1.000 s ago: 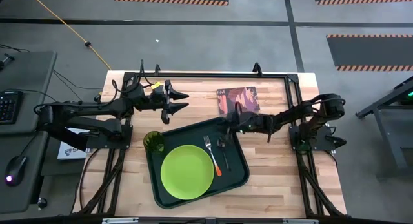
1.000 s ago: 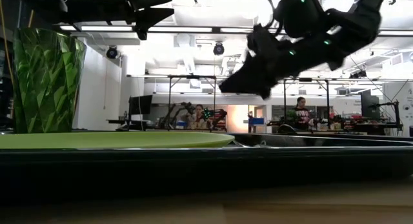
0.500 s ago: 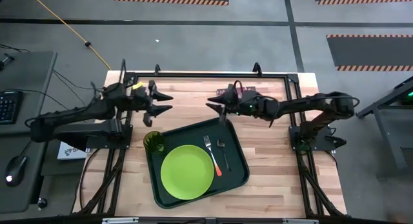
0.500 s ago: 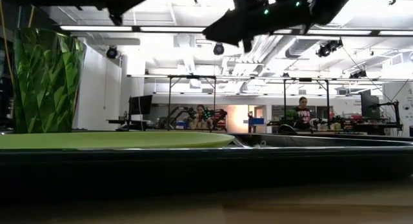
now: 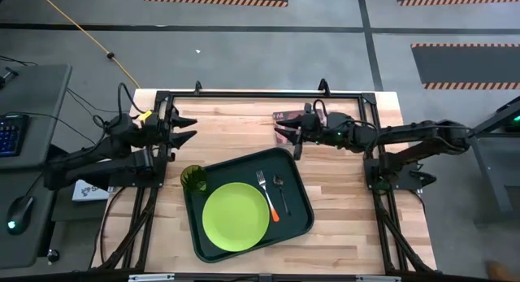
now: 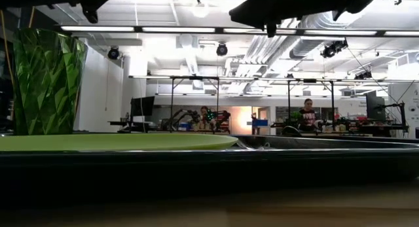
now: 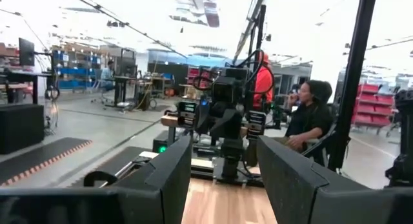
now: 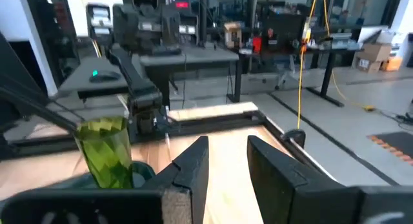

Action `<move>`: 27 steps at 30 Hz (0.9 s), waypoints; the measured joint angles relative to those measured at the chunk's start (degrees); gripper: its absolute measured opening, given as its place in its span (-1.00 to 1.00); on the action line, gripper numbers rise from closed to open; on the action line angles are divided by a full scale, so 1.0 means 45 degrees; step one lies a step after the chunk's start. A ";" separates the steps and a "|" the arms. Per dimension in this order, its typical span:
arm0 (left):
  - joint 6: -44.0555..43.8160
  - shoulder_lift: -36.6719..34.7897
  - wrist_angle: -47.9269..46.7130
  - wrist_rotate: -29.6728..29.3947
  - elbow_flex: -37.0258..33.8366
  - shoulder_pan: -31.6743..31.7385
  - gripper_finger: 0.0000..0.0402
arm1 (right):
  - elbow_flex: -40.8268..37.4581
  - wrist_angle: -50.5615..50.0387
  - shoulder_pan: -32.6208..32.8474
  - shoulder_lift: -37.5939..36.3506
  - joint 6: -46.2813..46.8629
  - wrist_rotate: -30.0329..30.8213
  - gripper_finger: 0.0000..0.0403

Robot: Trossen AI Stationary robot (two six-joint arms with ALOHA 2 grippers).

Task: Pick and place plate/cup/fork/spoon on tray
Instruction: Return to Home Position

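With 12 o'clock at the table's far edge in the high view, the large dark-green rectangular plastic tray (image 5: 299, 215) lies slightly askew at the middle of the pale wooden table (image 5: 349, 233).

- **Plate:** The round, flat, lime-green plastic plate (image 5: 236, 217) lies on the tray, toward the tray's 7 o'clock.
- **Cup:** The small translucent dark-green tumbler cup (image 5: 193, 178) stands upright in the tray's 10 o'clock corner, just beside the plate.
- **Fork:** The slim fork with silver tines and an orange handle (image 5: 269, 196) lies on the tray just beside the plate's 2 o'clock edge, tines toward 12 o'clock.
- **Spoon:** The small dark metal spoon (image 5: 279, 185) lies on the tray close at the fork's 3 o'clock side.

The left gripper (image 5: 192, 128) hangs off the tray, at 12 o'clock from the cup. Its fingers (image 7: 169, 179) are partly open and hold nothing.

The right gripper (image 5: 287, 138) hangs above the table at 12 o'clock from the tray, over the left part of a small reddish book (image 5: 283, 116). Its fingers (image 8: 193, 166) stand apart with a narrower gap, and nothing is between them.
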 joint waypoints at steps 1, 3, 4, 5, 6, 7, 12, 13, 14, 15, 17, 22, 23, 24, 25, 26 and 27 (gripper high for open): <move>-0.0056 -0.0058 0.0007 0.0000 -0.0030 -0.0005 -0.16 | -0.0128 0.0217 0.0000 -0.0041 0.0013 -0.0005 -0.51; -0.0200 -0.0079 -0.0056 0.0000 -0.0038 -0.0010 -0.16 | -0.0237 0.0441 0.0000 -0.0087 0.0177 -0.0010 -0.51; -0.0332 -0.0067 -0.0072 0.0007 -0.0036 -0.0010 -0.16 | -0.0237 0.0470 0.0000 -0.0087 0.0260 -0.0015 -0.51; -0.0446 -0.0011 -0.0101 0.0013 -0.0036 -0.0010 -0.17 | -0.0237 0.0502 0.0000 -0.0087 0.0306 -0.0015 -0.51; -0.0550 0.0101 -0.0081 0.0010 -0.0036 -0.0010 -0.17 | -0.0237 0.0555 0.0000 -0.0087 0.0325 -0.0019 -0.51; -0.0772 0.0189 -0.0209 0.0014 -0.0036 -0.0010 -0.17 | -0.0237 0.0614 0.0000 -0.0085 0.0326 -0.0063 -0.51; -0.2202 0.0823 -0.0473 0.0804 -0.0650 -0.0455 -0.17 | -0.0237 0.0716 0.0000 -0.0082 0.0257 -0.0097 -0.51; -0.2391 0.0879 -0.0188 0.0876 -0.0935 -0.0649 -0.17 | -0.0237 0.0712 0.0000 -0.0082 0.0257 -0.0097 -0.51; -0.2495 0.0888 0.0165 0.0871 -0.1274 -0.0870 -0.17 | -0.0237 0.0707 0.0000 -0.0082 0.0262 -0.0097 -0.51; -0.2609 0.0892 0.0571 0.0846 -0.1627 -0.1104 -0.17 | -0.0237 0.0698 0.0012 -0.0082 0.0306 -0.0110 -0.51; -0.2839 0.0870 0.1504 0.0624 -0.2390 -0.1559 -0.17 | -0.0237 0.0650 0.0069 -0.0082 0.0532 -0.0141 -0.51; -0.2634 0.0220 0.2547 0.0385 -0.3128 -0.2129 -0.17 | -0.0237 0.0562 0.0284 -0.0082 0.0560 -0.0158 -0.51; -0.2351 0.0032 0.2529 0.0325 -0.3195 -0.2187 -0.17 | -0.0237 0.0565 0.0324 -0.0082 0.0528 -0.0161 -0.51; -0.1998 -0.0124 0.2536 0.0288 -0.3243 -0.2246 -0.19 | -0.0237 0.0555 0.0355 -0.0082 0.0470 -0.0165 -0.51; -0.1636 -0.0285 0.2574 0.0226 -0.3355 -0.2311 -0.22 | -0.0237 0.0526 0.0359 -0.0082 0.0409 -0.0176 -0.51; -0.1302 -0.0434 0.2497 0.0181 -0.3490 -0.2381 -0.26 | -0.0237 0.0513 0.0359 -0.0082 0.0345 -0.0204 -0.51; -0.0990 -0.0601 0.2500 0.0164 -0.3638 -0.2448 -0.31 | -0.0237 0.0488 0.0353 -0.0082 0.0340 -0.0203 -0.51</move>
